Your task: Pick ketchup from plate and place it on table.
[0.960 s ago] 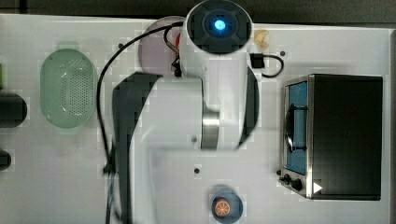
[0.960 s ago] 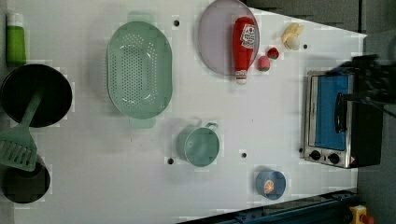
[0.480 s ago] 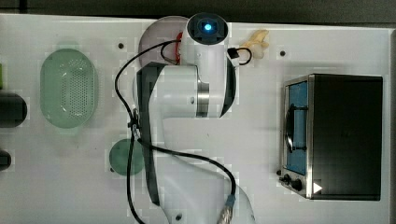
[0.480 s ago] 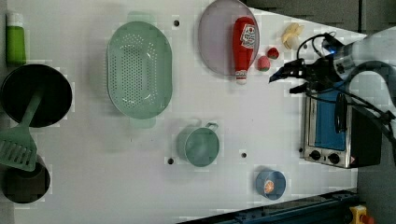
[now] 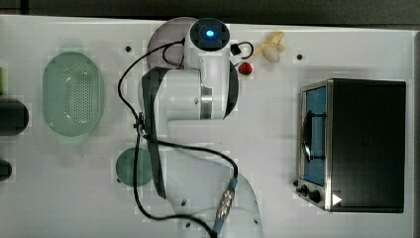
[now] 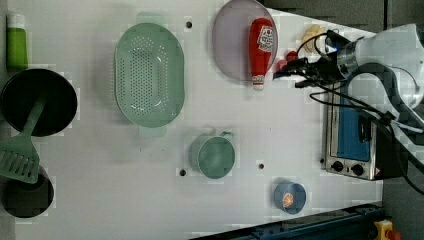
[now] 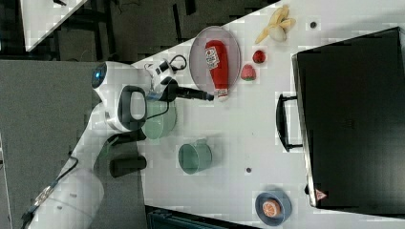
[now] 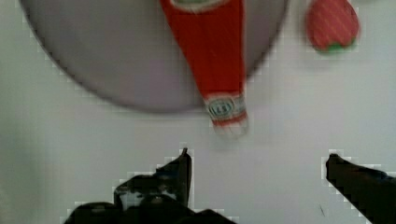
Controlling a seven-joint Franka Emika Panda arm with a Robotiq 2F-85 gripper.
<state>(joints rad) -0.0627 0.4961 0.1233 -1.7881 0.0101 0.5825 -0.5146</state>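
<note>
The ketchup is a red squeeze bottle lying on its side on the pale lilac plate, its white cap poking over the rim onto the white table. In the right view the ketchup crosses the plate the same way. My gripper hovers open just past the cap end, nothing between its fingers. From the wrist, the ketchup and plate lie ahead of the gripper, whose dark fingers stand wide apart. My arm hides most of the plate in the top view.
Two red strawberries and a peeled banana lie beside the plate. A toaster oven stands at the top view's right. A green perforated basket, a green cup and a blue bowl sit further off.
The arm has come down beside the plate. In the left view the gripper moved left until it stands beside the bottle's cap. It stayed open.
</note>
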